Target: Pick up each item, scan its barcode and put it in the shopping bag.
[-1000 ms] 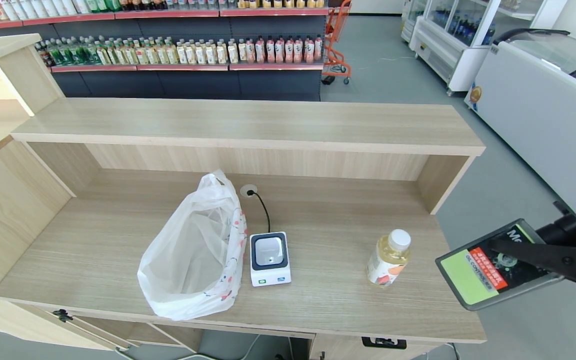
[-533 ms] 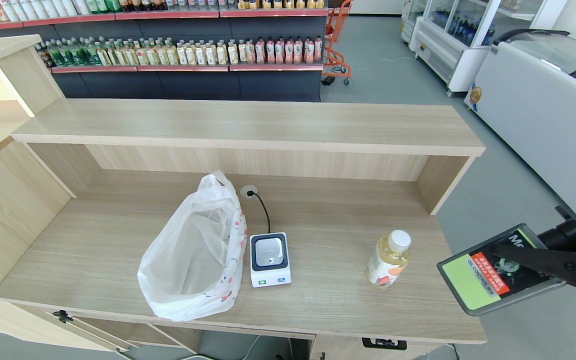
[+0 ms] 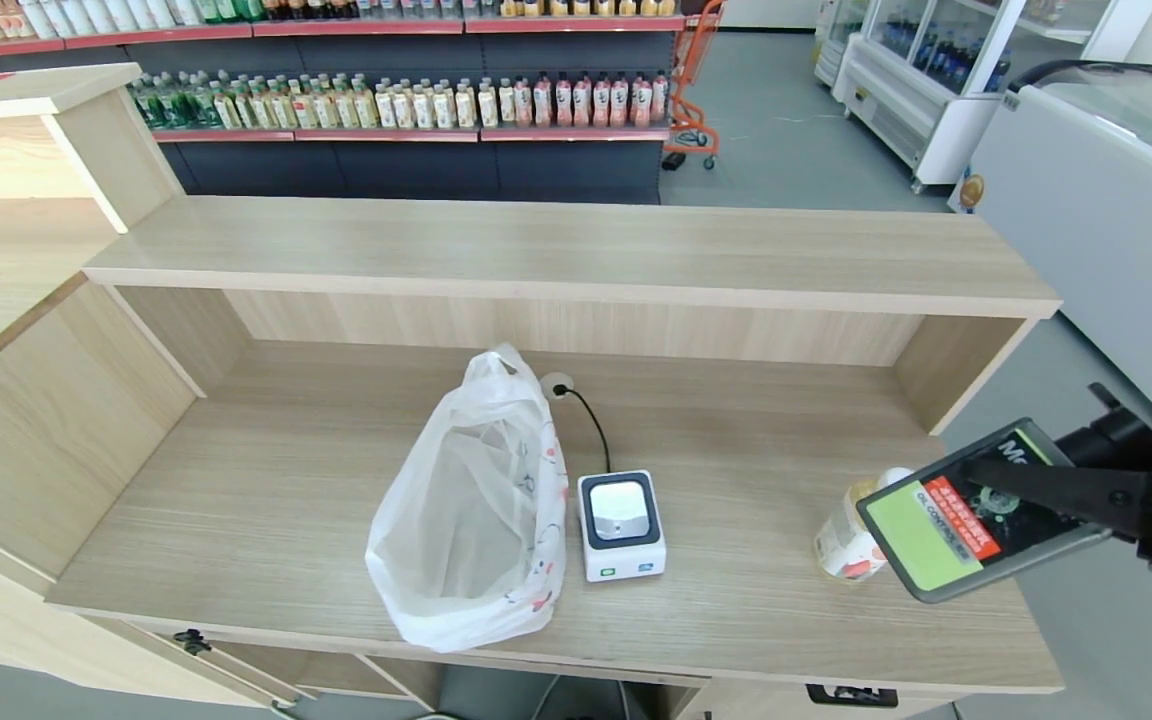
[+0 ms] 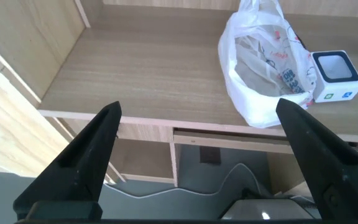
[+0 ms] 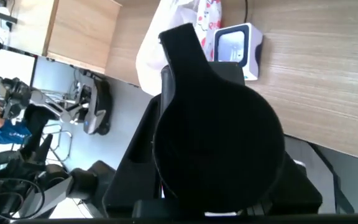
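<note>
The right gripper clamps a flat dark box with a green and red label near the wooden counter's right end, hiding part of a yellowish, white-capped plastic bottle. A white plastic shopping bag stands open just beside a white scanner. In the left wrist view the left gripper's 2 fingers are spread wide.
</note>
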`<state>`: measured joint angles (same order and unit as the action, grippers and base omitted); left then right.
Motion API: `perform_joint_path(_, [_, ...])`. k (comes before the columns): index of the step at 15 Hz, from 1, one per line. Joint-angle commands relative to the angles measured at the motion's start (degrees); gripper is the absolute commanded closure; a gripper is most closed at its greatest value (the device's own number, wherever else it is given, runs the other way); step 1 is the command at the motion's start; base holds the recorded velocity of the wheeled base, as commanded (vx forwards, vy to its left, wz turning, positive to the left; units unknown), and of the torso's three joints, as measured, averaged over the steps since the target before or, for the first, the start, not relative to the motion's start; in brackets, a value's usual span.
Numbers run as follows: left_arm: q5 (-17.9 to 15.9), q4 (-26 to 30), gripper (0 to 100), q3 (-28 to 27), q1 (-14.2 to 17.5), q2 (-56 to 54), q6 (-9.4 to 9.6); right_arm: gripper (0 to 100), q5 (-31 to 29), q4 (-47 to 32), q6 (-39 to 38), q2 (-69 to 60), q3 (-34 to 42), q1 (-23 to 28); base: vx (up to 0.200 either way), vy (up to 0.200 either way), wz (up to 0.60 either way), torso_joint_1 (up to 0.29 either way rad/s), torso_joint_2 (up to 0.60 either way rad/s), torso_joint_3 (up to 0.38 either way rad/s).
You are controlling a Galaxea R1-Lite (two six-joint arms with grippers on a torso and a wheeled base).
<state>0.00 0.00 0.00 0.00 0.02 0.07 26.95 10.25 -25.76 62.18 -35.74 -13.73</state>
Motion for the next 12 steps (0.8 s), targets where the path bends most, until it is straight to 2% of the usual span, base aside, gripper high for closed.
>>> perform_joint_path(1, [0.0, 0.0, 0, 0.0, 0.0, 0.0, 0.19, 100, -0.1, 4.3, 0.0, 7.0, -1.2, -0.1, 0.0, 0.2, 0.0, 0.002, 0.01, 0.002])
perform_joint_path(6, [0.0, 0.0, 0, -0.1, 0.0, 0.0, 0.01, 100, -2.3, 16.5, 3.8, 23.5, -1.0, 0.7, 0.0, 0.2, 0.0, 0.003, 0.0, 0.0])
perform_joint_path(8, [0.0, 0.0, 0, 0.0, 0.0, 0.1, -0.07, 100, -2.8, 20.1, 4.7, 28.9, -0.6, 0.8, 0.0, 0.0, 0.0, 0.0, 0.0, 0.0])
perform_joint_path(10, [0.0, 0.0, 0, 0.0, 0.0, 0.1, -0.07, 100, -2.9, 24.1, 10.0, 33.4, 0.9, 0.8, 0.0, 0.0, 0.0, 0.0, 0.0, 0.0])
perform_joint_path(12, [0.0, 0.0, 0, 0.0, 0.0, 0.0, -0.07, 100, -3.1, 27.7, 10.6, 37.7, 1.1, 0.9, 0.0, 0.0, 0.0, 0.0, 0.0, 0.0])
